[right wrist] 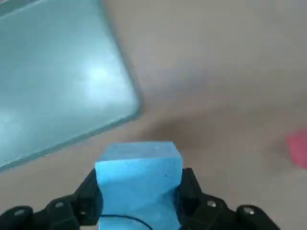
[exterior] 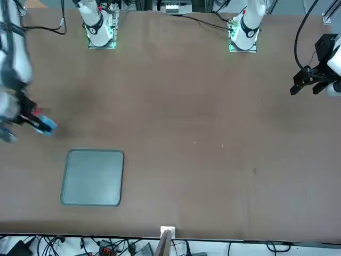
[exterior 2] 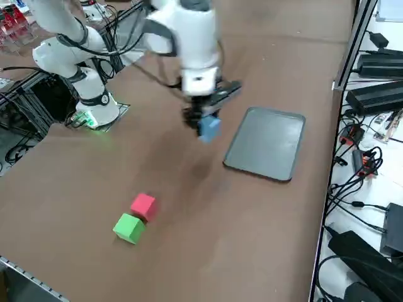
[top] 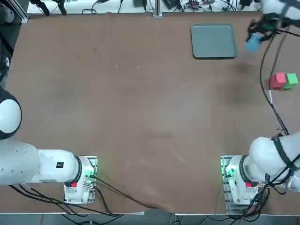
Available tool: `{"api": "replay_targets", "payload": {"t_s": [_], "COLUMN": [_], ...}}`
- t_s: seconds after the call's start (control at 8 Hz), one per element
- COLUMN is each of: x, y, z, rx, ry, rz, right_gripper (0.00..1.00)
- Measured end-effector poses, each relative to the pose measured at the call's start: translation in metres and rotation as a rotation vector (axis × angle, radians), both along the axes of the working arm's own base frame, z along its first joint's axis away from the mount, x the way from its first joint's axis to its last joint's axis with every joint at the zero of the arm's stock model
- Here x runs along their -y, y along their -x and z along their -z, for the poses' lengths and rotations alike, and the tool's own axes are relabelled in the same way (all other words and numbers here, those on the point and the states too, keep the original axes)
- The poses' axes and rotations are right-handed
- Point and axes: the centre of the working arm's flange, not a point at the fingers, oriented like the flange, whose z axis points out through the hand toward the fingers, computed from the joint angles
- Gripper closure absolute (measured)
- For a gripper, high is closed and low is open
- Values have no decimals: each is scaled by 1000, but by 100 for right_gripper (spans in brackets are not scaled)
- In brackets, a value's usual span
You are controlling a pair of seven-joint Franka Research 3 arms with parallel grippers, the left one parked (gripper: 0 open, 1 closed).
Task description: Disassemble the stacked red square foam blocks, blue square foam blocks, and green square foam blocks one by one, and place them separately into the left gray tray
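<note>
Right gripper (exterior 2: 203,121): black two-finger tool, aloft above the bare table just off the tray's right edge, pinching the small light-blue square foam block (exterior 2: 209,128) by two opposite faces.
Why held so: judged a carry grip, with the cube's lower part hanging free below the fingers (right wrist: 189,189) so it can be set down flat.
Blue block, looks: matte, faintly grainy foam, crisp edges, squarely seated, no visible crushing.
Gray tray (top: 213,41): flat dark-gray rectangle with rounded corners and low rim, at the table's far side, nothing in it; probably the drop point.
Red block (top: 277,80): small pinkish-red square foam cube, on the table near the right edge, nearer the robot than the tray.
Green block (top: 291,79): small bright-green square foam cube, just beside the red one on its right; whether they touch is unclear.
Progress: apparently the first delivery; the other two remain.
</note>
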Motion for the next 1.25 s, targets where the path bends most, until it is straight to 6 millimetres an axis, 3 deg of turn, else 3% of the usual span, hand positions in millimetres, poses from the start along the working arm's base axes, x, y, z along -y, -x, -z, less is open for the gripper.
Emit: {"api": "replay_targets", "payload": {"t_s": [0.12, 0.25, 0.38, 0.5, 0.75, 0.88, 1.12, 1.25], "x": [-42, -68, -81, -80, -61, -55, -51, -51], "y": [-23, -42, -59, -71, -82, -83, -84, -84], "z": [20, 41, 63, 87, 131, 140, 137, 138], "rx": [8, 9, 8, 13, 39, 40, 46, 44], "ry": [17, 13, 3, -1, -3, -5, 1, 1], "rz": [-86, -127, -147, -151, -134, -127, -123, -122], "right_gripper": [25, 25, 25, 25, 25, 25, 24, 11]}}
